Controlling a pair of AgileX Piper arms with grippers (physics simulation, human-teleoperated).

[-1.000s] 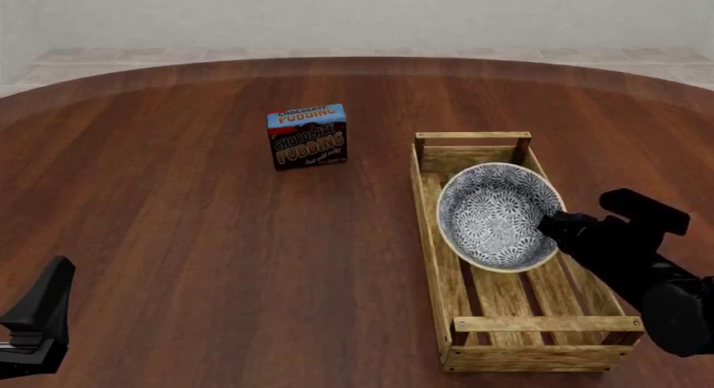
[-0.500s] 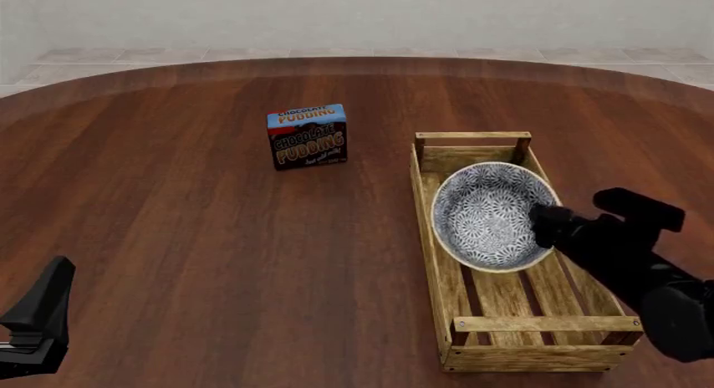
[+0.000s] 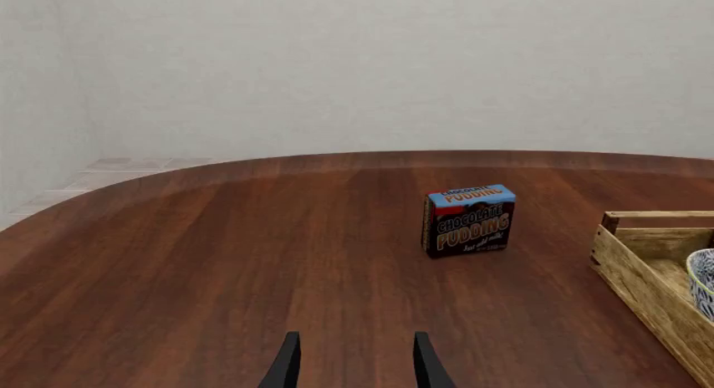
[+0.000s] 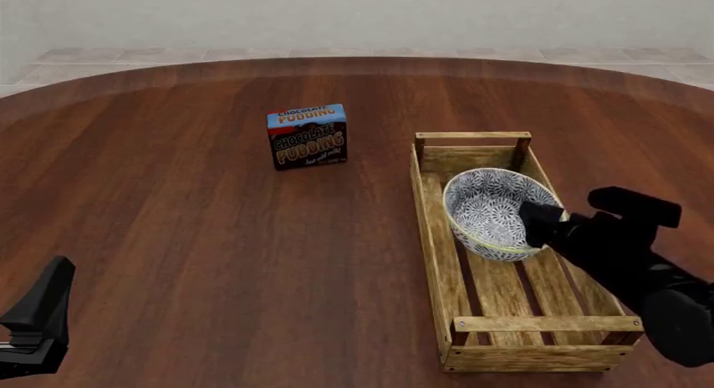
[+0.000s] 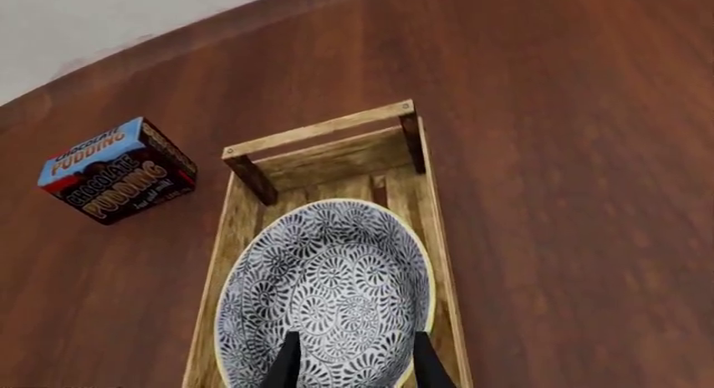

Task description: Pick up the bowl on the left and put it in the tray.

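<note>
**benchguy:** Looking from the near edge out: the left gripper point(image 4: 39, 317) is parked low at the near left corner. Its wrist cam shows the two fingers point(image 3: 287, 365) spread with only bare table point(image 3: 223, 262) between them, so it's open and holding nothing.

**simfan22:** And the right one?

**benchguy:** The right gripper point(image 4: 538, 223) is over the tray point(image 4: 436, 262), open around the bowl's near-right rim. One fingertip point(image 5: 288, 360) sits over the patterned inside in the wrist view; I can't see whether the other jaw meets the outside wall, but I read it as open around the rim.

**simfan22:** Anything different from a second ago?

**benchguy:** Yeah. Back then the bowl was tipped up, showing its whole inside to the front cam. Now it's levelled out and sits lower, down between the tray's side slats toward the far end. Can't tell if it's touching the floor slats yet. My guess is the placing is nearly finished, just backing out right.

**simfan22:** Obstacles?

**benchguy:** Not really. The pudding box point(image 4: 308, 136) stands farther back and left, well apart from the tray. The far end rail point(image 4: 473, 138) is near the bowl, that's it.
</note>
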